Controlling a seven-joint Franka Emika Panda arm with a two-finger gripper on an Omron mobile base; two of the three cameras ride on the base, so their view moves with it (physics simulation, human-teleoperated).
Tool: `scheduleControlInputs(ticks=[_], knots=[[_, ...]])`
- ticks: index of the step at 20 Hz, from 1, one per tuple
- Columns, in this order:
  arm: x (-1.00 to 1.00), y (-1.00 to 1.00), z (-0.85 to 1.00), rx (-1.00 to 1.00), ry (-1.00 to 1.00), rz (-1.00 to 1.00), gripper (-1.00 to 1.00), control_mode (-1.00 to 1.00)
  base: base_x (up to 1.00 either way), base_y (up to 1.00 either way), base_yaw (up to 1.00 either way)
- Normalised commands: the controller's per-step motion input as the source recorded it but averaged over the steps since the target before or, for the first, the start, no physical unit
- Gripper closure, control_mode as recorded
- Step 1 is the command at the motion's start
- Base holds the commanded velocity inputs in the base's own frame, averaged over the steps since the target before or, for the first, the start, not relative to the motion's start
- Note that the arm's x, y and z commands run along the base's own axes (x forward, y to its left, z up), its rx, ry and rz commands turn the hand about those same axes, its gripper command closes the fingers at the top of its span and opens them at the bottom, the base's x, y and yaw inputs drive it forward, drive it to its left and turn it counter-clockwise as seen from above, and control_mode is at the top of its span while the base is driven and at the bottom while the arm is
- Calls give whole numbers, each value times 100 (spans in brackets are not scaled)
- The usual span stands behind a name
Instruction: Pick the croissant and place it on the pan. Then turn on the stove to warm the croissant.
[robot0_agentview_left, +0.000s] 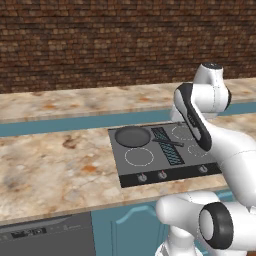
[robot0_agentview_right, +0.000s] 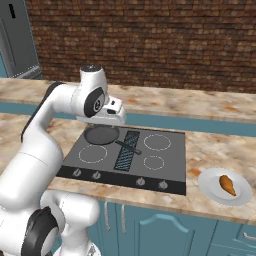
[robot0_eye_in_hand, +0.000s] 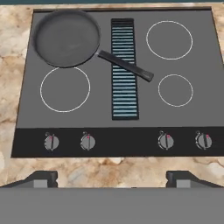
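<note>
The right base view takes in a white plate (robot0_agentview_right: 212, 192) on the marble counter (robot0_agentview_right: 210, 145) to the right of the stove (robot0_agentview_right: 170, 167), and on that plate lies the croissant (robot0_agentview_right: 227, 185), slightly toward the plate's right side, well apart from the robot's hand. The left base view ends at the stove's right edge, hidden behind the white arm, and instead takes in a long stretch of bare counter to the left of the cooktop and what may be a dishwasher front (robot0_agentview_left: 47, 235) below it, though it is cut off at the frame's edge.

The hand view looks straight down on the stove: the pan (robot0_eye_in_hand: 66, 38) sits on the far left burner with nothing inside it, its thin handle (robot0_eye_in_hand: 127, 65) angled across the ribbed central strip (robot0_eye_in_hand: 124, 87). The three other white burner rings are uncovered, and four round knobs (robot0_eye_in_hand: 88, 141) line the front panel.

The gripper (robot0_eye_in_hand: 112, 178) hangs above the stove's front edge with its two dark fingertips (robot0_eye_in_hand: 41, 178) spread wide at the bottom corners of the hand view, nothing between them. In the right base view the hand (robot0_agentview_right: 111, 112) appears just above the pan's far rim.
</note>
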Motion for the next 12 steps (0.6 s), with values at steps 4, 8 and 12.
scheduleControlInputs(ticks=[4,8,12], knots=[[-1,-49,-13,0,0,0,-100,-100,0,0,0],[-4,-51,-14,0,0,0,-100,-100,0,0,0],[-6,-51,-12,0,0,0,-100,-100,0,0,0]])
